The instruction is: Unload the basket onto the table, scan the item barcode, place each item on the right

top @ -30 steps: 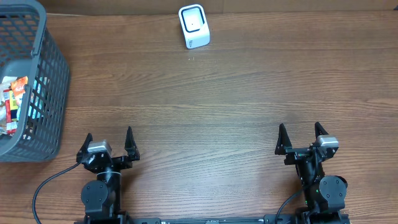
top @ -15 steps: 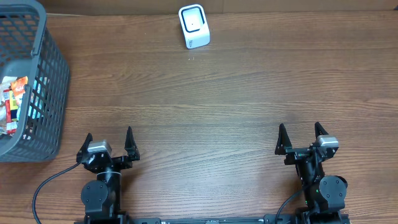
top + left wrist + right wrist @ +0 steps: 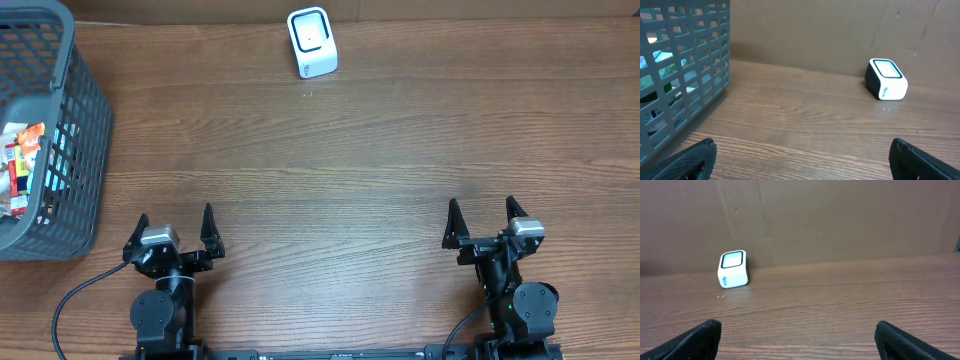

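Two grippers rest at the bottom of the overhead frame, the left gripper (image 3: 175, 216) and the right gripper (image 3: 482, 204), both with jaws spread wide and holding nothing. The packaged items (image 3: 18, 170) to be scanned lie inside the grey plastic basket (image 3: 85, 120) at the left edge, nearer the left arm. The white barcode scanner (image 3: 311, 42) stands at the top centre of the wooden table (image 3: 330, 170), well apart from both arms. The task appears not yet begun; the step in hand is fetching an item. The next move likely calls for the left arm to reach over the basket rim, descend and close on one package.
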